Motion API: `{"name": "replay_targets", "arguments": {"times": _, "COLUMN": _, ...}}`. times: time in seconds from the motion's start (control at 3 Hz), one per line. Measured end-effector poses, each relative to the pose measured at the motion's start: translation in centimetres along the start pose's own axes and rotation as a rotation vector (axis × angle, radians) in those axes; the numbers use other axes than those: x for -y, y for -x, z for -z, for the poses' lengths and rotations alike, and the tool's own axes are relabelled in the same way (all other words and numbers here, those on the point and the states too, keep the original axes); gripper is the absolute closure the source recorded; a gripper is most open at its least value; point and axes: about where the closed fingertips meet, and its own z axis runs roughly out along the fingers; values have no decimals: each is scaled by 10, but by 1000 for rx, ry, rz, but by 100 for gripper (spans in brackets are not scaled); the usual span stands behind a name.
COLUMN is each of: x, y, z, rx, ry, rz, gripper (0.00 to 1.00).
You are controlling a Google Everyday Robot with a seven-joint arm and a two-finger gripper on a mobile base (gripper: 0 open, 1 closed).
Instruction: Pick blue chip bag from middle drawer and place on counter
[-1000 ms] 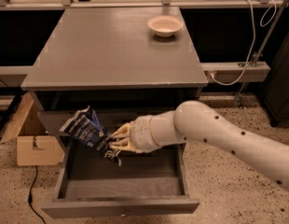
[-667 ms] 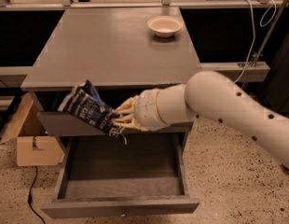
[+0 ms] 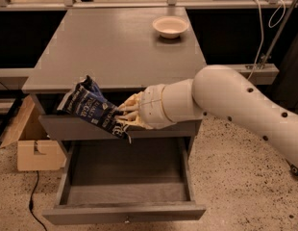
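Observation:
The blue chip bag [image 3: 90, 108] is dark blue with white lettering, held tilted in the air in front of the cabinet's upper drawer front, just below the counter's front edge. My gripper [image 3: 124, 118] is shut on the bag's right end, with the white arm reaching in from the right. The middle drawer [image 3: 125, 206] is pulled open below, its grey floor bare. The counter [image 3: 115, 47] is the wide grey top above and behind the bag.
A white bowl [image 3: 170, 26] sits at the counter's back right. A cardboard box [image 3: 29, 138] stands on the floor left of the cabinet. A rail with cables [image 3: 264, 42] runs behind and to the right. Speckled floor lies around.
The gripper has lifted the bag out of the drawer, up to the level of the counter's front edge.

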Motion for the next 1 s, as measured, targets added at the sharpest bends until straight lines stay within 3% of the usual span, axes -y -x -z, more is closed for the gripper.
{"name": "replay_targets", "arguments": {"times": 0.33, "x": 37, "y": 1, "z": 5, "rx": -30, "ry": -35, "rz": -14, "gripper": 100}}
{"name": "replay_targets", "arguments": {"times": 0.67, "x": 101, "y": -5, "z": 19, "rx": -120, "ry": -69, "rz": -39, "gripper": 100}}
{"name": "replay_targets", "arguments": {"times": 1.0, "x": 151, "y": -46, "z": 25, "rx": -243, "ry": -50, "rz": -148, "gripper": 100}}
